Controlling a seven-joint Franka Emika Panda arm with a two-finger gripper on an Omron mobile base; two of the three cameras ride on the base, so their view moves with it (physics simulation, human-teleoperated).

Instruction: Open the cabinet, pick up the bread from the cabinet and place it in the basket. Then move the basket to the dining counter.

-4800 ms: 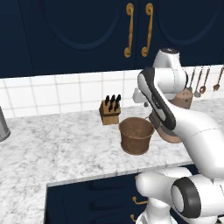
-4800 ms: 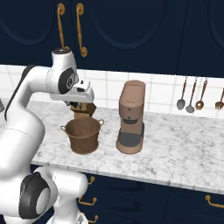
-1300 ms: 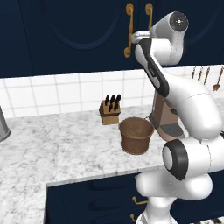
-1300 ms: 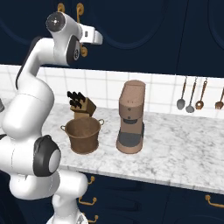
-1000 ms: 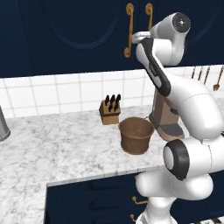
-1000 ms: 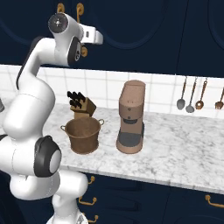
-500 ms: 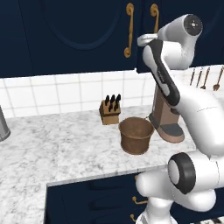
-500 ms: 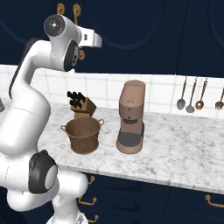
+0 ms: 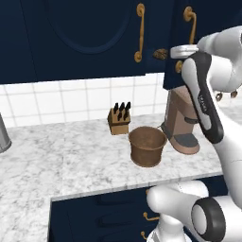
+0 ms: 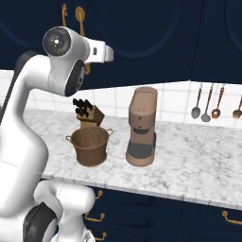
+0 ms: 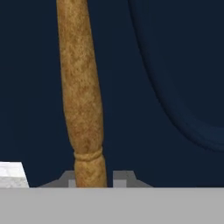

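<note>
- Cabinet (image 9: 85, 42): a dark navy wall cupboard with arched-panel doors, mounted above the white-tiled backsplash. In the left base view the right-hand door (image 9: 177, 42) is seen swung partly outward from the front, with its lower edge overhanging the coffee machine.
- Handle (image 11: 83, 100): a long curvy brass bar on that door. In the hand view it is seen rising from between the two fingertips at the bottom edge, against the navy door panel.
- Gripper (image 11: 92, 178): raised to the level of the cabinet doors and clenched on the handle; a fingertip is set against each side of the bar's lower end.
- Bread (image 9: 160, 54): a small golden-brown lump seen in the gap behind the opened door, inside the cabinet. It lies near the hand, on the far side of the door from it.
- Basket (image 9: 147, 146): a round brown bucket shape with a thick rim, standing upright on the marble worktop (image 9: 56, 156) towards its front edge, well below the gripper.
- Knife block (image 9: 119, 119): wooden with black handles, placed just behind the basket at the worktop's back edge.
- Coffee machine (image 10: 142, 126): brown, standing beside the basket.
- Utensils (image 10: 208, 101): hung on the tiled wall, further along from the coffee machine.
</note>
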